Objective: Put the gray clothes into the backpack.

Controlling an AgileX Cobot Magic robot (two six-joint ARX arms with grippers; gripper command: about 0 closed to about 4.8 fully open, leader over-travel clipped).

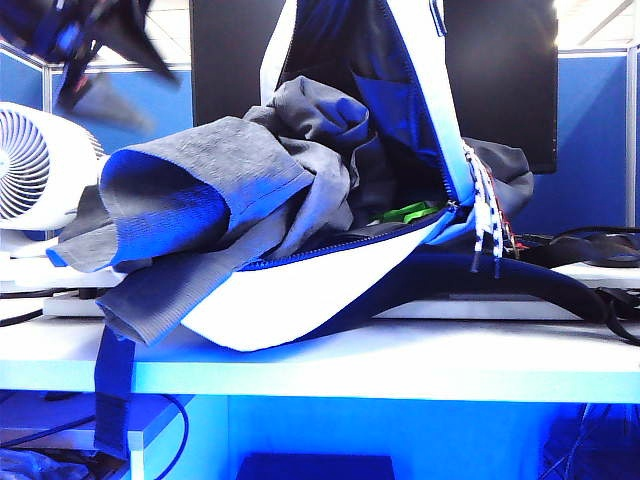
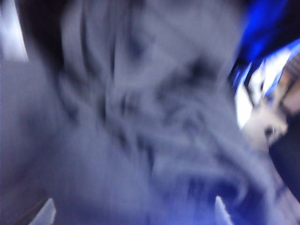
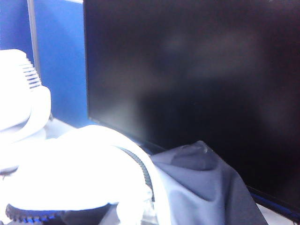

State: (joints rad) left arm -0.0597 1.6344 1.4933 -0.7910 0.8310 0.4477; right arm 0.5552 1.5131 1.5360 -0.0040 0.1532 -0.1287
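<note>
The backpack (image 1: 300, 290) lies open on the table, its white flap raised out of the top of the exterior view. The gray clothes (image 1: 200, 190) sit partly in its mouth and spill out to the left over the rim. My left gripper (image 1: 85, 45) hangs blurred at the upper left, above and apart from the clothes. In the left wrist view the left gripper (image 2: 133, 213) is open, its fingertips (image 2: 47, 212) wide apart over blurred gray clothes (image 2: 140, 117). My right gripper's fingers are hidden; the backpack's white zippered rim (image 3: 93, 178) and its gray panel (image 3: 201, 187) lie right below that camera.
A white fan (image 1: 35, 165) stands at the back left, a black monitor (image 1: 500, 70) behind the backpack. Speckled cords (image 1: 488, 215) hang from the zipper. Black straps (image 1: 590, 250) lie at the right, and one strap (image 1: 112, 390) hangs over the table's front edge (image 1: 400, 370). Something green (image 1: 410, 211) shows inside the backpack.
</note>
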